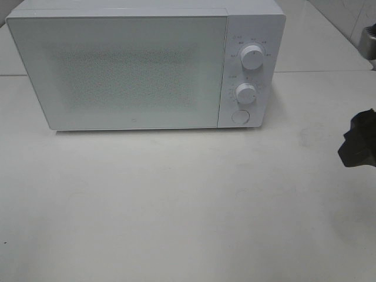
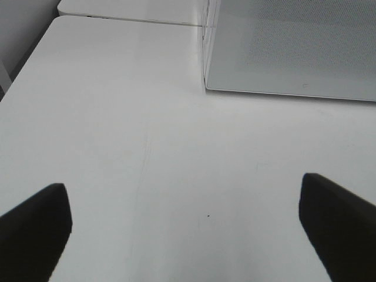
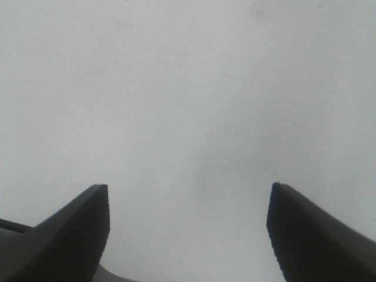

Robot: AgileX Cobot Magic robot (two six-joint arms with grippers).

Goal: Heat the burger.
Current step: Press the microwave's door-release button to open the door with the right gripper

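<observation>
Microwave sits door-shut along the back edge of the counter. Left gripper hovers spread wide off the microwave's front corner. Right gripper (at the right edge) hangs parted, gripping nothing. The burger's whereabouts can't be told.

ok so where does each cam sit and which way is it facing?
Exterior high: mounted high, facing down at the microwave front and table; a dark part of the right arm shows at the edge.
Left wrist: low over the table, facing the microwave's corner; open left gripper shows.
Right wrist: facing table only; open right gripper shows.
Shared: exterior and left wrist both see the microwave door.
</observation>
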